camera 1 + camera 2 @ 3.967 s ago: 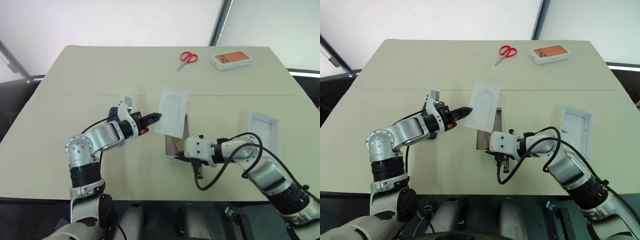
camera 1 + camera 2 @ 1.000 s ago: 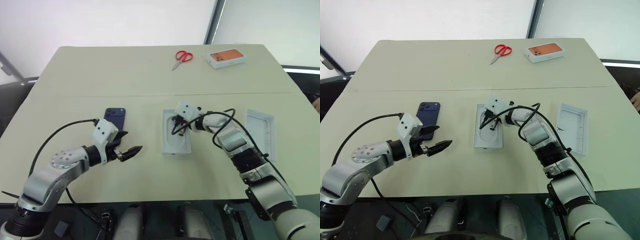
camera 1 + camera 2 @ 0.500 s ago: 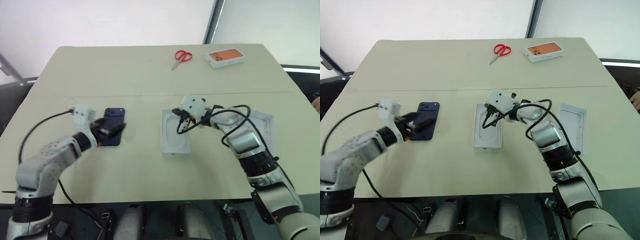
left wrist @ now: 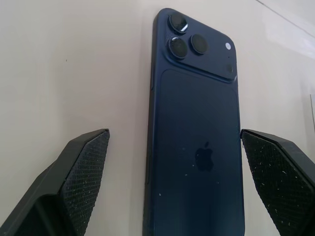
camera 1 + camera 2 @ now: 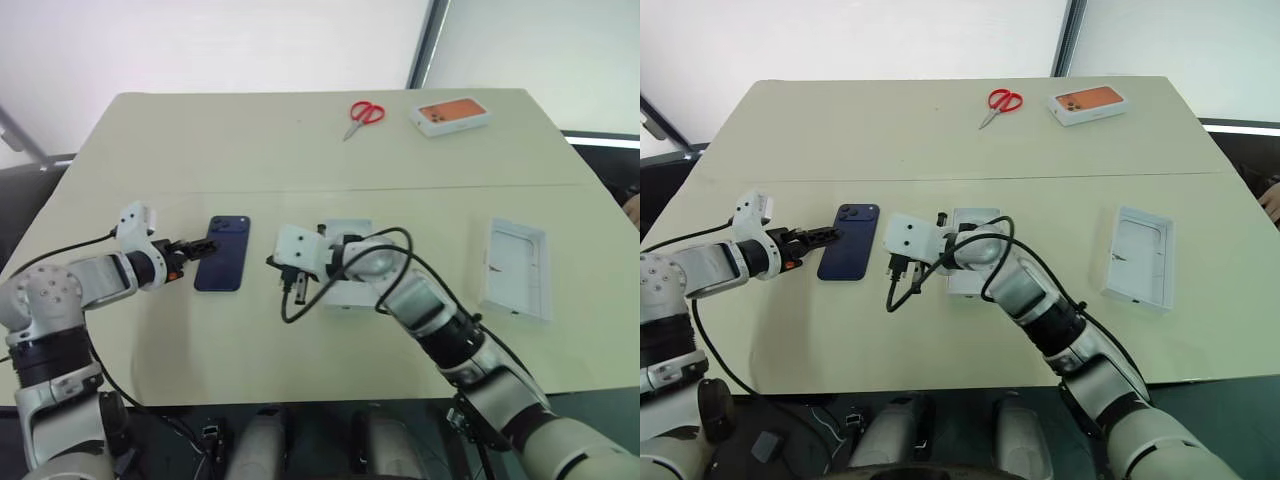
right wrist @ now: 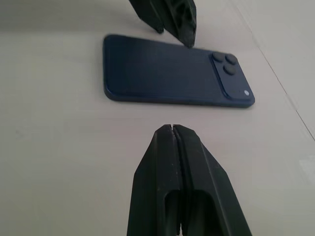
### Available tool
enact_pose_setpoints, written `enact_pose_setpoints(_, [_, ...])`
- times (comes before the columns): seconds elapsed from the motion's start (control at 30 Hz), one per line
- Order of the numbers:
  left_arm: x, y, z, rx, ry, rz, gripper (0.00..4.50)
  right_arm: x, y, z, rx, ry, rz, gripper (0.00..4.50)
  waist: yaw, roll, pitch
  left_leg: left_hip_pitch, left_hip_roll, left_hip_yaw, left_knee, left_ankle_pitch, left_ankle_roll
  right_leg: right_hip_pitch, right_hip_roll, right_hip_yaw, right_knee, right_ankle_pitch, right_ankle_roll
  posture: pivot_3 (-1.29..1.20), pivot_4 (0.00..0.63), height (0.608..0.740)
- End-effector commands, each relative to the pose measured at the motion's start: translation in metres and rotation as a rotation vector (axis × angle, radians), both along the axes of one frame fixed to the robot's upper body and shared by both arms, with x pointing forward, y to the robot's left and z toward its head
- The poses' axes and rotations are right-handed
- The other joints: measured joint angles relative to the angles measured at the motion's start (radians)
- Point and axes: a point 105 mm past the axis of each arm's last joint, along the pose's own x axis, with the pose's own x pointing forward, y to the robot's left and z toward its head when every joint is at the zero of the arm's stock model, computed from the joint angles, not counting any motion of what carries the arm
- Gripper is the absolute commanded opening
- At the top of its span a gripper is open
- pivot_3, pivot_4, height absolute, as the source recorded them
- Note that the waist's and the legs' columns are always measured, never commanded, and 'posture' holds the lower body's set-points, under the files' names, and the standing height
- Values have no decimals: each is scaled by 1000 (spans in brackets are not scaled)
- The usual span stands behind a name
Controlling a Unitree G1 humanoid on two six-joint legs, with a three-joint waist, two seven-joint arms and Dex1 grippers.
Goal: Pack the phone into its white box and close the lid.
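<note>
The phone (image 5: pixel 223 253) lies flat and face down on the counter (image 5: pixel 250 150), back upward, its camera cluster at the far end. In the head view it sits at about nine o'clock from the counter's middle.

The left claw (image 5: pixel 197 248) is spread wide, but not fully. In its wrist view, the two black fingertips (image 4: pixel 81 164) stand either side of the phone's middle, the left one clear of the phone, the right one at its right long edge, gripping nothing. In the head view the claw's tips reach the phone's left edge; whether they touch it cannot be told.

The right claw (image 6: pixel 172 135) is pressed fully together and empty. It points toward the phone from the three o'clock side, near it but apart, with bare counter between.

Just behind the right wrist, toward three o'clock, lies the white box (image 5: pixel 345 285), partly hidden by the arm and its cable. The lid (image 5: pixel 515 267) lies hollow side up well apart at three o'clock. Red scissors (image 5: pixel 362 115) and a white box with orange top (image 5: pixel 451 116) lie toward one o'clock at the far edge.
</note>
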Motion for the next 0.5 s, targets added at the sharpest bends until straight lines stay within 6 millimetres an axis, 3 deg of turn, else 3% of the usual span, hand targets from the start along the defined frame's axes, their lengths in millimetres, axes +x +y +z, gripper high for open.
enact_pose_setpoints(0.03, [-4,1,-5,-9,44,-17,4499,1,17,-4,-31,-32,14,18,-2,0,0,0,0,0,0,0,0,0,0,0,0,0,0,0,150,697])
enact_pose_setpoints(0.27, [-13,-30,-12,-97,88,-143,4499,3,41,-16,-52,-47,25,18,1,0,0,0,0,0,0,0,-1,0,-1,0,0,0,0,0,150,697])
enact_pose_setpoints(0.5, [-22,-48,-21,-151,91,-188,4499,4,47,-13,-35,-66,30,18,4,0,-1,0,-1,0,0,0,-1,0,-1,0,0,0,0,0,150,697])
